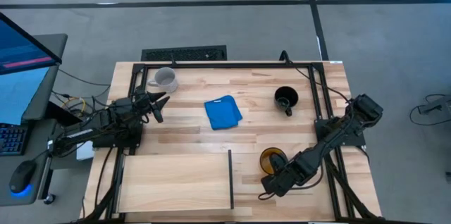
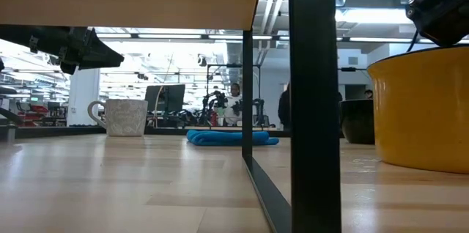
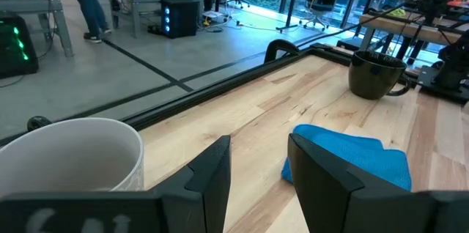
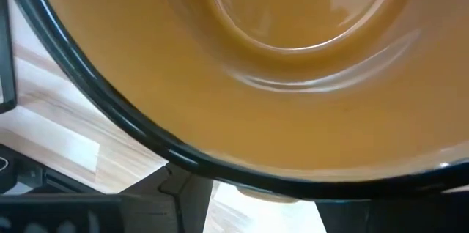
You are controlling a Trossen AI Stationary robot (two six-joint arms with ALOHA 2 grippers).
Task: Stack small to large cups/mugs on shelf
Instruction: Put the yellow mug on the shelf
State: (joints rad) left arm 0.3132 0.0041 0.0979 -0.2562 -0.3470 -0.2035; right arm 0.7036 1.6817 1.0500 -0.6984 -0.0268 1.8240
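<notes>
Right hand at the yellow mug, shelf bare
High view: right hand (image 1: 273, 179) reaches the yellow mug (image 1: 272, 158) beside the shelf (image 1: 176, 179) divider, likely first as widest. Low view: mug on the worktop (image 2: 132, 182). Left wrist: left hand (image 3: 258, 178) spread near grey-white mug (image 3: 69, 156). Right wrist: handle between fingers; grip unclear

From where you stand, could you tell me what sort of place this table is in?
Most likely a robotics lab or open workshop. Beyond the planked table lies a grey concrete floor, rows of desks with office chairs and other metal rigs, and a computer monitor with keyboard and mouse stands beside the table.
</notes>
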